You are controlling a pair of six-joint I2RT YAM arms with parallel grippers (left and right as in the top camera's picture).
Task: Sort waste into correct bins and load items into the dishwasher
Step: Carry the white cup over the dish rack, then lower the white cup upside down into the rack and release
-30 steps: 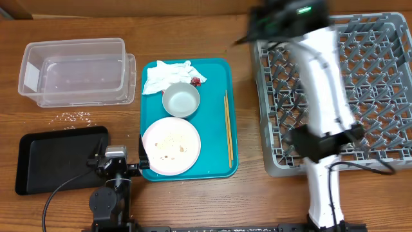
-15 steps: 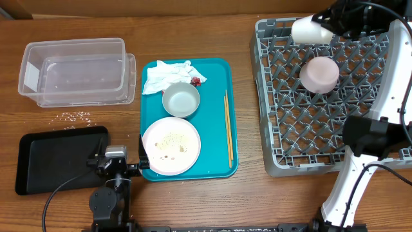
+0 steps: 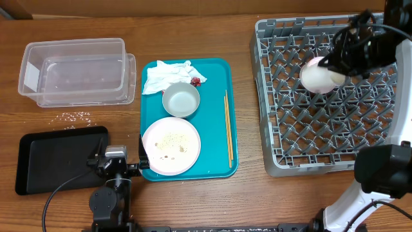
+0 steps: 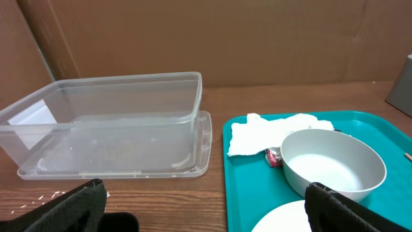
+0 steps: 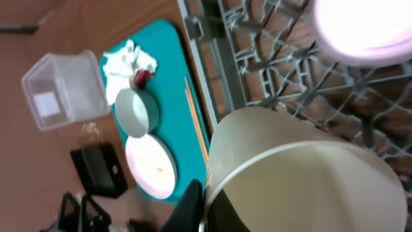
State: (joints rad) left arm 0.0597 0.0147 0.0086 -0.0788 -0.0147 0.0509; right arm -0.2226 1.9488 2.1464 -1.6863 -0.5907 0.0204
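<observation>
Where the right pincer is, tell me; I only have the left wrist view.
Observer: The right pincer is over the dish rack, holding the small white cup.
Operator: Say what lies below it.
Observer: The pinkish bowl sits in the rack. From overhead the cup covers most of it.
Operator: Now describe a dish not yet loaded.
Observer: The white plate has pale crumbs scattered on its face, which your view cuts off.
</observation>
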